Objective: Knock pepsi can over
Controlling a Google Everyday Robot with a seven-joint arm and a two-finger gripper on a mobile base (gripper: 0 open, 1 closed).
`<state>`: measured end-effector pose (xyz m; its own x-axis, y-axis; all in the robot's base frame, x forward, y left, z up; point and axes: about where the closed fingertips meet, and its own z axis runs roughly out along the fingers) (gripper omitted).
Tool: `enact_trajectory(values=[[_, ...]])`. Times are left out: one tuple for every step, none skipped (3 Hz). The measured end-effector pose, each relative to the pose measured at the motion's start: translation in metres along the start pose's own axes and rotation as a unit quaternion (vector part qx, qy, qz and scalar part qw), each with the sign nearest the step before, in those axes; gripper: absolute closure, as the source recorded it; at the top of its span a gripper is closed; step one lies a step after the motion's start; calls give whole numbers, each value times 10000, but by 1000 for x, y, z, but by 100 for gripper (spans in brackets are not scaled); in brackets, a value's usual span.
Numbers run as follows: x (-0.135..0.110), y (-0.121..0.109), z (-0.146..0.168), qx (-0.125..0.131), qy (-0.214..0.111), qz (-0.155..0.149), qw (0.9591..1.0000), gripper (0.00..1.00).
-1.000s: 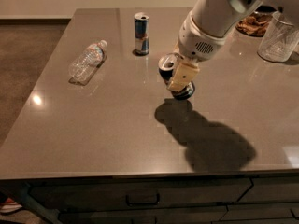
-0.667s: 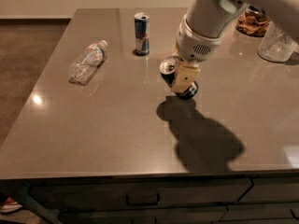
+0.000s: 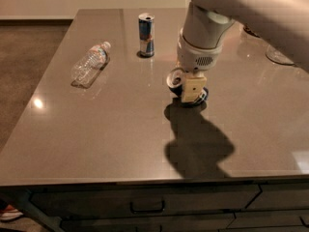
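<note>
The pepsi can [image 3: 175,79] is short and dark blue with a silver top. It sits near the middle of the grey table [image 3: 106,129] and leans, with its top pointing to the left. My gripper [image 3: 192,94] is down at the can, pressed against its right and front side. The gripper covers much of the can's body, and only the top and a bit of the base show. My white arm comes down from the upper right.
A taller slim blue-and-silver can [image 3: 146,34] stands upright behind and to the left. A clear plastic bottle [image 3: 90,64] lies on its side at the left. A glass object [image 3: 280,57] sits at the right edge, behind the arm. Drawers run below the table's front edge.
My arm has swung lower and further over the table. The gripper stays at the can. The can's top leans a little more to the left.
</note>
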<state>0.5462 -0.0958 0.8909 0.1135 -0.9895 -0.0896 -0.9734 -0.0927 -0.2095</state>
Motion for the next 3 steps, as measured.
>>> enact_trajectory(values=[[-1,2,11,-49,157,-235,9996,42],[-2,5,18,-127,223,-392,9989,19],[-3,4,18,-115,217,-392,9989,0]])
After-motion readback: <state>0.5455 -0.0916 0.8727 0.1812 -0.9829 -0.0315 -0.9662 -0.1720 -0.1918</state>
